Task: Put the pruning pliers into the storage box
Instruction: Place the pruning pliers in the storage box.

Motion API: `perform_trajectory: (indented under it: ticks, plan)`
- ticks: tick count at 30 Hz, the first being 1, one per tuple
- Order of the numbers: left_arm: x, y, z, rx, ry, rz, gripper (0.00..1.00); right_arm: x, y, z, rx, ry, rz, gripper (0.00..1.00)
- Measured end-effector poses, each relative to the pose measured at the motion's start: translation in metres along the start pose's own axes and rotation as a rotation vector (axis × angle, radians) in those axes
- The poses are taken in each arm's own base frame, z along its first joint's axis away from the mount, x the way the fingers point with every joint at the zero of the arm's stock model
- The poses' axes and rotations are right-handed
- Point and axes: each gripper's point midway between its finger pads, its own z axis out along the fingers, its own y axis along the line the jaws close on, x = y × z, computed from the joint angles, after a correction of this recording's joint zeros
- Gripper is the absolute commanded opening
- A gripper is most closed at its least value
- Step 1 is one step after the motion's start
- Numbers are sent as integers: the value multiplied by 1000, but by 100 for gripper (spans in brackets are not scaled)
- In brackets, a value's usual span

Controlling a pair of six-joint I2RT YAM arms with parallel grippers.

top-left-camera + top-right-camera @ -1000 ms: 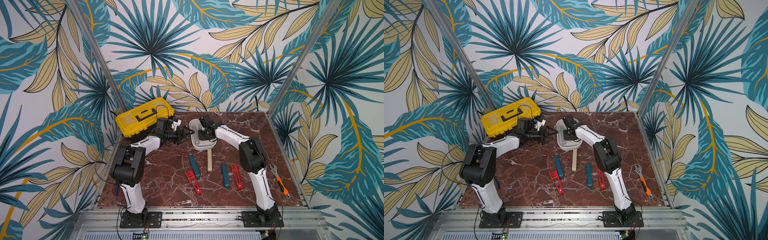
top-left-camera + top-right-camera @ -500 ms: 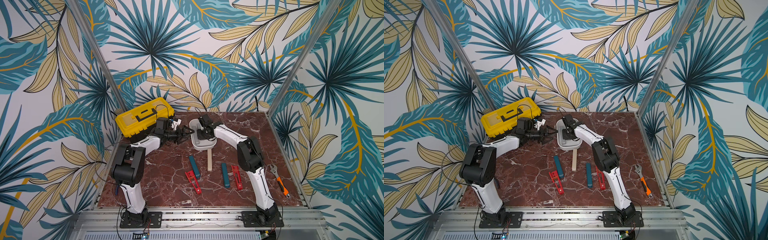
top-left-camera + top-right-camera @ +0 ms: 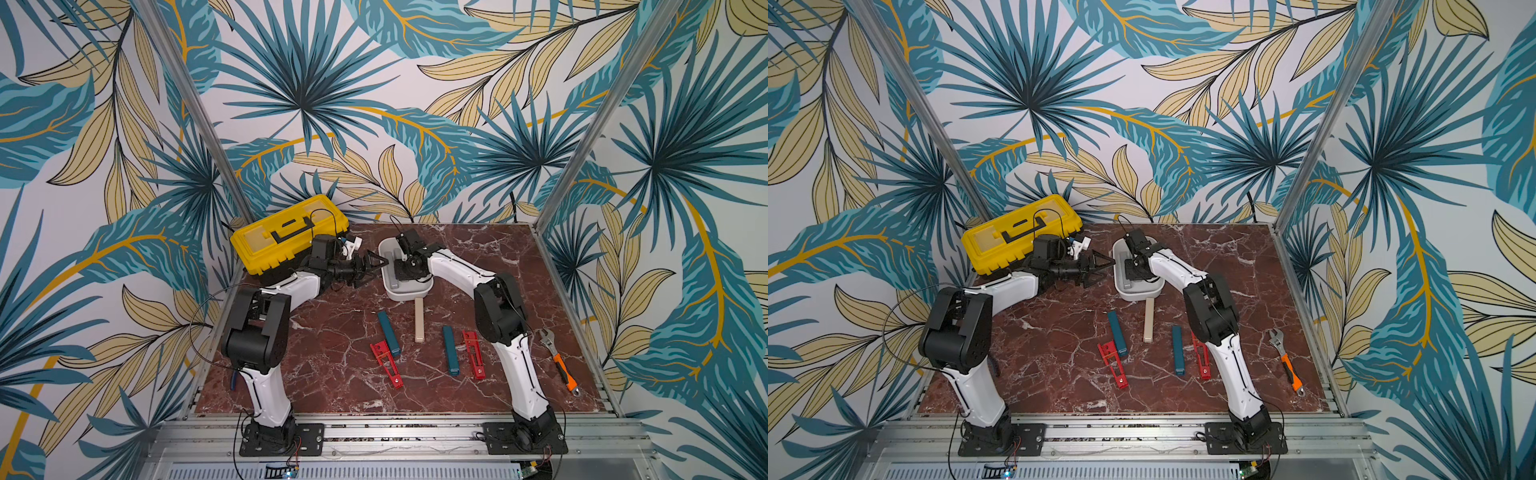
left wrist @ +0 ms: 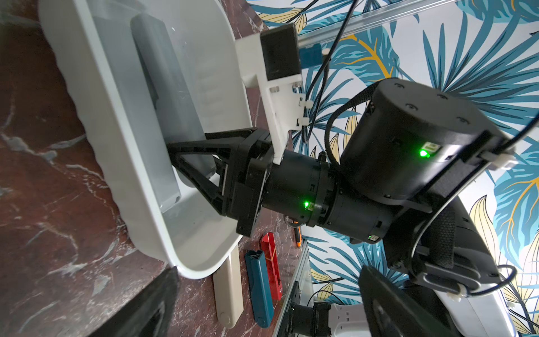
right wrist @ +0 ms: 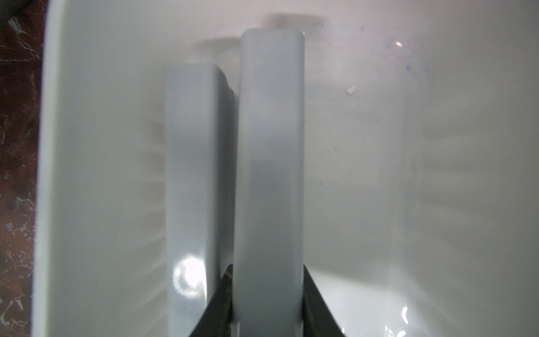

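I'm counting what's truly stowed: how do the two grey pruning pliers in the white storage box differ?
The held grey pliers are clamped between the right gripper's fingers; the free grey pliers lie unheld beside them. The held grey pliers look raised and reach further along; the free grey pliers seem to rest on the floor, ending shorter. Both are grey, straight, parallel, and inside the storage box.

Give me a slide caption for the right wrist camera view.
Right gripper holds a grey pruning plier beside a second grey plier inside the white storage box.

Yellow toolbox (image 3: 286,237) and orange-handled wrench (image 3: 560,363), well apart on marble table (image 3: 498,249).
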Motion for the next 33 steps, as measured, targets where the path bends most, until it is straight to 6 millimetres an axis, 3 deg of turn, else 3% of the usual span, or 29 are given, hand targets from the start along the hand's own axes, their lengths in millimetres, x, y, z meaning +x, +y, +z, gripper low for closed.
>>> perform_trajectory:
  ticks: [6,12,23,28,33]
  plan:
    - [0,0,0,1,0,-5,100,0,1,0,-4,-1,7,0]
    - [-1,-1,0,7,-1,-3,100,1,1,1,-8,1,13,8]
    - [-2,-3,0,12,-6,4,100,3,2,4,-10,-3,12,25]
    - [-2,-3,0,13,-6,1,100,4,2,6,-11,-3,10,38]
    - [-3,-4,0,15,-9,1,100,12,1,9,-3,15,6,43]
